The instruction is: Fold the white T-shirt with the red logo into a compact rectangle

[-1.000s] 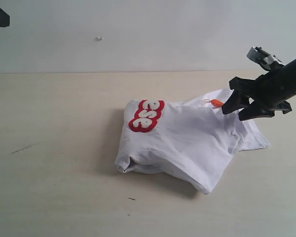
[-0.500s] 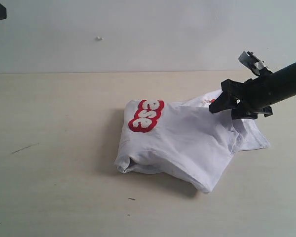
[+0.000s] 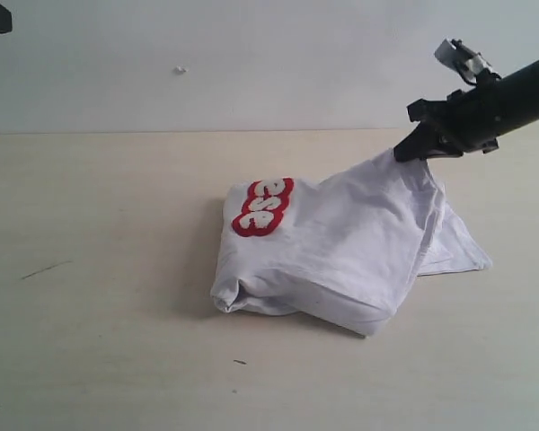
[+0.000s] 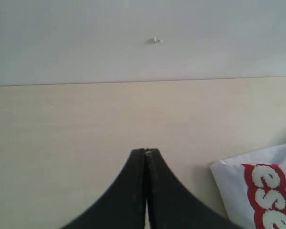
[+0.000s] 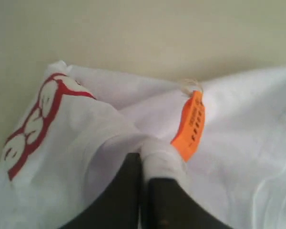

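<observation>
On the pale wooden tabletop [image 3: 99, 269], near its middle, lies the thin, wrinkled white cotton T-shirt [image 3: 332, 256]. It is already folded into a thick bundle whose long axis runs diagonally from the rounded fold at the near left to the far right, where one layer rises to a peak. Its red-outlined fuzzy white lettering [image 3: 262, 206] sits at the far-left corner, with only three letters showing in a steep line. A second ago the black right gripper [image 3: 406, 151] hovered with spread jaws beside the neck; now it pinches the fabric and lifts it, so cloth that lay flat slopes up like a tent. The small orange neck tag [image 5: 190, 125], then visible in the exterior view, shows only in the right wrist view, just beside the closed fingertips. The black left gripper [image 4: 146, 155] has stayed high at the far left, well apart from the shirt, its jaws pressed together on nothing. A single layer trails flat at the right beneath the lifted fold.
</observation>
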### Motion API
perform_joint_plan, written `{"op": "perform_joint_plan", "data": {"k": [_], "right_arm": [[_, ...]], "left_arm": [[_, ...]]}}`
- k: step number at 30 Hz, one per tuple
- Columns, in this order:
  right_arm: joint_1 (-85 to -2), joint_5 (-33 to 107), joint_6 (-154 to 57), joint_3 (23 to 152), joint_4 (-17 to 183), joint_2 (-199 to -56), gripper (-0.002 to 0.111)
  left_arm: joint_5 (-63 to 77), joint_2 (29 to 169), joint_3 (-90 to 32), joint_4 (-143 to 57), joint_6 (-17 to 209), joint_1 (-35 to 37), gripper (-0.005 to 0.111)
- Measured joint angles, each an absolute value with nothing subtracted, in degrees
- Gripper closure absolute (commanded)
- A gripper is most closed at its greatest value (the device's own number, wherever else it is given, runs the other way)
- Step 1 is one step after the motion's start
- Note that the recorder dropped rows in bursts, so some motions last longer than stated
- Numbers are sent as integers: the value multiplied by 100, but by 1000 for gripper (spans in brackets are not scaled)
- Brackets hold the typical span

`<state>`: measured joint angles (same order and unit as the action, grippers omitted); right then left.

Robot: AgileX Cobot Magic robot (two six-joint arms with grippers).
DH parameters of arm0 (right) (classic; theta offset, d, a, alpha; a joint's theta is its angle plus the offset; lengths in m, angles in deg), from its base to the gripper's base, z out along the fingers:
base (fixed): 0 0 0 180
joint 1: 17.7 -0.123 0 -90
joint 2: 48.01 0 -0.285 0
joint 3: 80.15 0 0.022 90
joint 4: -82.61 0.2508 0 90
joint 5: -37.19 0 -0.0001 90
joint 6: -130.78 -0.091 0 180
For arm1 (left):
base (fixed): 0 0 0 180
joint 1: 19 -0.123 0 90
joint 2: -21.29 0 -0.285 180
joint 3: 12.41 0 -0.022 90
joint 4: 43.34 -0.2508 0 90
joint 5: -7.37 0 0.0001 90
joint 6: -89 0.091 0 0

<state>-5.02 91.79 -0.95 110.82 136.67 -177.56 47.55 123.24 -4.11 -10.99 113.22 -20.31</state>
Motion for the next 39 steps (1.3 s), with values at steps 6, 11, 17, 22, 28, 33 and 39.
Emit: {"op": "perform_joint_plan", "data": {"k": [6, 11, 17, 22, 28, 33, 39], "right_arm": [[-502, 9124, 113, 11719, 13522, -17756, 108], [-502, 8633, -247, 11817, 13197, -17813, 108], [-502, 8434, -884, 11817, 12444, -18376, 90], [-502, 8314, -936, 11817, 12339, -18495, 56], [-502, 8006, -1003, 11817, 12288, -18370, 55], [-502, 8000, -1120, 11817, 12256, -18099, 55], [-502, 8107, -2033, 11831, 11479, -17672, 67]], "left_arm": [[4613, 12324, -411, -1099, 11383, -2031, 107], [4602, 12324, -411, -1099, 11408, -2031, 107], [4579, 12324, -411, -1099, 11408, -2031, 107], [4579, 12324, -411, -1099, 11408, -2031, 107], [4579, 12324, -411, -1099, 11408, -2031, 107], [4579, 12324, -411, -1099, 11408, -2031, 107], [4614, 12324, -411, -1099, 11408, -2031, 107]]}}
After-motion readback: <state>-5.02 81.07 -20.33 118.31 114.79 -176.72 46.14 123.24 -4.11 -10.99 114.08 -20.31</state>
